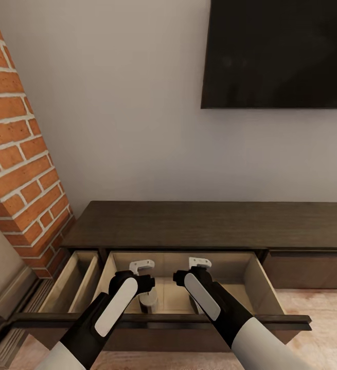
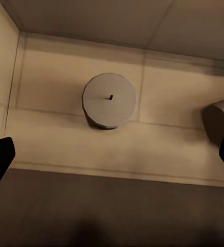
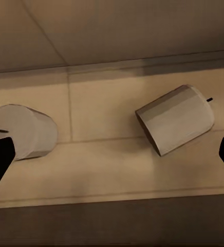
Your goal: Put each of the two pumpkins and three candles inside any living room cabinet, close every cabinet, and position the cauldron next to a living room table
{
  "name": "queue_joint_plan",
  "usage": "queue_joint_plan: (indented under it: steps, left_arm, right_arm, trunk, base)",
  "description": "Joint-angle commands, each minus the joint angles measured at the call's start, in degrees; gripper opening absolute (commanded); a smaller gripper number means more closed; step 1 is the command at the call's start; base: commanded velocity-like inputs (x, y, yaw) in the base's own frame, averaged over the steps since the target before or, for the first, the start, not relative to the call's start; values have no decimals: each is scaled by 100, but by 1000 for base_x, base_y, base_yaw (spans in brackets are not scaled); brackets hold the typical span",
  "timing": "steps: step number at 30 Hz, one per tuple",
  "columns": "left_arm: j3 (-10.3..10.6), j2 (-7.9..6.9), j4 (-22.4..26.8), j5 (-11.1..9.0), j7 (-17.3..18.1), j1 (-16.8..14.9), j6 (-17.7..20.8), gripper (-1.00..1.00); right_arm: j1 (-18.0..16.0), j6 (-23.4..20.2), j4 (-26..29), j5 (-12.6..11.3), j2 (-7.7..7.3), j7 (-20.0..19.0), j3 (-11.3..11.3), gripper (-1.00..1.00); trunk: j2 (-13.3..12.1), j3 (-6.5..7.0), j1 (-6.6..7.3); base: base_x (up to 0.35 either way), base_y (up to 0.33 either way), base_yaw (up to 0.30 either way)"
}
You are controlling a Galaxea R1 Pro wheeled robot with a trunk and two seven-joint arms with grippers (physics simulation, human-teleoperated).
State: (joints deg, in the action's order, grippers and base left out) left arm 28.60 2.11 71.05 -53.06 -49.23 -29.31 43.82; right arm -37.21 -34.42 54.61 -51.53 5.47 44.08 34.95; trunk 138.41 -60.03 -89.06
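Currently both tools, left and right, hang released and empty over the open cabinet drawer. Two candles rest inside, one upright, one apparently tipped. Recommend lifting both arms straight up, clear of the drawer's near edge, before closing.

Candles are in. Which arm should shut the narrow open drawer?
Left, probably. The narrow drawer stands open on the left arm's side, directly beside the wide drawer, where the left claw hangs open and empty. The right claw would have to cross over it.
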Motion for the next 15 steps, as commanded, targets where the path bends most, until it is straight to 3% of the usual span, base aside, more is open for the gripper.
queue_joint_plan:
  steps: [1, 7, 15]
  left_arm:
    - [6, -1, 6, -55, -60, -5, 4, 100]
    - [6, 0, 6, -55, -60, -5, 4, 100]
    - [6, 0, 6, -55, -68, -5, 4, 100]
  right_arm:
    - [-5, -12, 6, -41, -2, 48, 11, 100]
    - [-5, -12, 6, -41, -2, 48, 10, 100]
    - [-5, -12, 6, -41, -2, 48, 9, 100]
  trunk:
    - [-39, 13, 24]
    - [-280, 121, 156]
    - [-601, 264, 332]
  base:
    - [-33, 0, 0]
    - [-22, 0, 0]
    - [-160, 13, 0]
